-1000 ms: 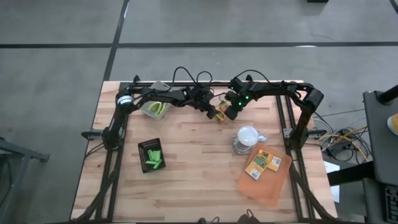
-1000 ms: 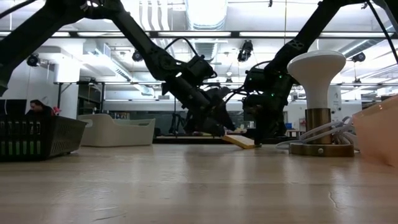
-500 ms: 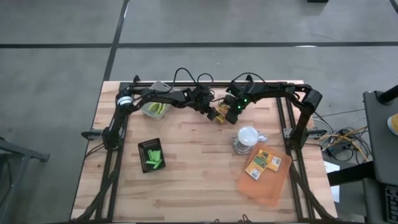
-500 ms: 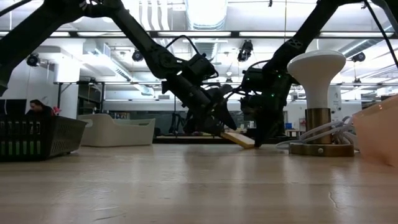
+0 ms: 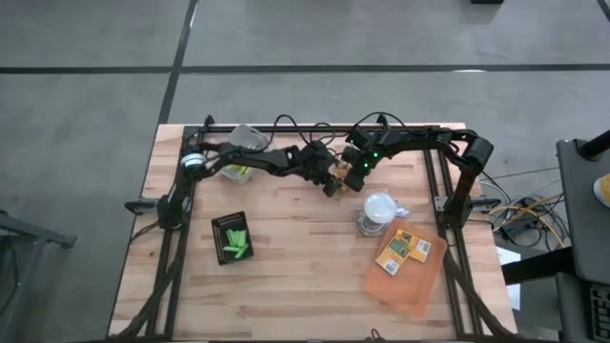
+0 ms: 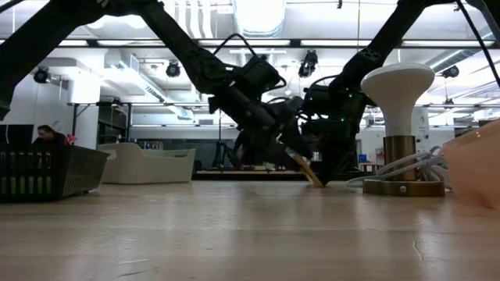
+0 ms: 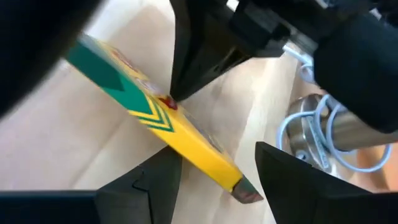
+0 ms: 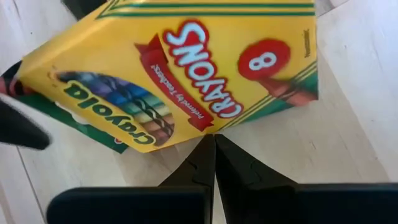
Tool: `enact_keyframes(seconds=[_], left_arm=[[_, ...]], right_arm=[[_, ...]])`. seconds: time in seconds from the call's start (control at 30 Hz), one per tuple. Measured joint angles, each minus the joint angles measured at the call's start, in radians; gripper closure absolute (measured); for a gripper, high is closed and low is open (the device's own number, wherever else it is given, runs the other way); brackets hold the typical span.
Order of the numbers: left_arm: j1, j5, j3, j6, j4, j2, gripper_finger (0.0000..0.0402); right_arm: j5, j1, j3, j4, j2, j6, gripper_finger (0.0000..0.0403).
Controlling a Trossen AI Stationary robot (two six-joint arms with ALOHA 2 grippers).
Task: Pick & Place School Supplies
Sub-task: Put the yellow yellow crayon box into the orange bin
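One flat orange-yellow crayon box with green trim [image 5: 339,172] stands steeply tilted at the table's far middle, its lower end on the wood [image 6: 318,183]. My left gripper [image 7: 214,163] is open, its fingers on either side of the box's end. My right gripper [image 8: 211,142] is shut, its tip against the box's printed face [image 8: 186,68]. Two more boxes lie on the orange sheet [image 5: 405,250]. Green sticks lie in the black tray [image 5: 233,238]. My left gripper has the box's edge [image 7: 196,149] between its open fingers, coming in slanting from the table's left. One finger [image 7: 158,177] lies against the box's side; whether the other touches, I cannot tell. My right gripper presses its shut fingertips [image 8: 210,146] against the box's printed face [image 8: 208,127] from the table's right side. The box leans tilted, lower end on the table.
A white mushroom-shaped lamp on a metal base [image 5: 378,211] with its cable stands just near-right of the grippers. A clear tub with green things [image 5: 238,170] sits at the far left. In the low view the black tray [image 6: 47,172] is left and the orange sheet [image 6: 473,168] right.
My left gripper has moved toward the table's right and a little nearer. The crayon box has tipped from a shallow tilt to a steep one: its raised end has gone up, its lower end has stayed on the table by my right gripper.
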State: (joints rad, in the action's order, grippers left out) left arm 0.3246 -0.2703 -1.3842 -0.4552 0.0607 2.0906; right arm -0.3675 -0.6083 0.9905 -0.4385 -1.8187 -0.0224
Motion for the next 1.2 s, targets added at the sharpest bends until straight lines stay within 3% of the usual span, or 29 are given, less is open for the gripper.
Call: enact_keyframes(seconds=[0.37, 0.77, 1.2], left_arm=[[-0.005, 0.062, 0.0, -0.047, -0.002, 0.002, 0.0208], [-0.005, 0.087, 0.0, -0.056, -0.016, 0.003, 0.0287], [-0.004, 0.09, 0.0, -0.071, -0.016, 0.003, 0.0344]], right_arm=[[0.0, 0.0, 0.0, 0.001, 0.002, 0.004, 0.0394], [0.0, 0.0, 0.002, 0.001, 0.002, 0.004, 0.0394], [0.0, -0.001, 0.002, -0.002, 0.003, 0.0, 0.0394]])
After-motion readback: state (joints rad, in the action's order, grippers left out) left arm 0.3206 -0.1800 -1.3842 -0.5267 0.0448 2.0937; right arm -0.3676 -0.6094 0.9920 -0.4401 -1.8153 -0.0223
